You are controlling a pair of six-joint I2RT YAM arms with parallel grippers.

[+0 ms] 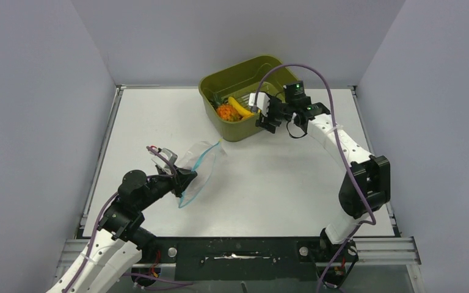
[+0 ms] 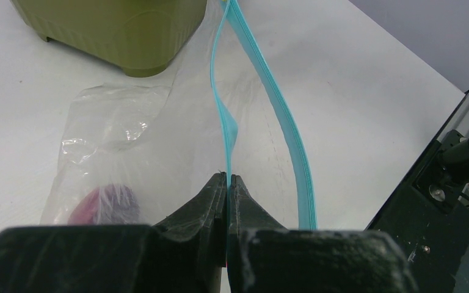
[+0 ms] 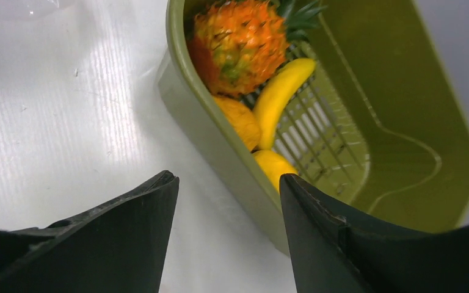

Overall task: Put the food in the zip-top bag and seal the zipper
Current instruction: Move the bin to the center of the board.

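Left gripper point(image 2: 228, 178) tight on zipper point(image 2: 228, 131)

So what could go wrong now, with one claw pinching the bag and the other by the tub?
The right gripper hangs open astride the basin wall, so lowering could strike it, not the banana. The left gripper pinches only the edge of the zip-top bag, whose mouth gapes narrowly; food might miss or the film slip.
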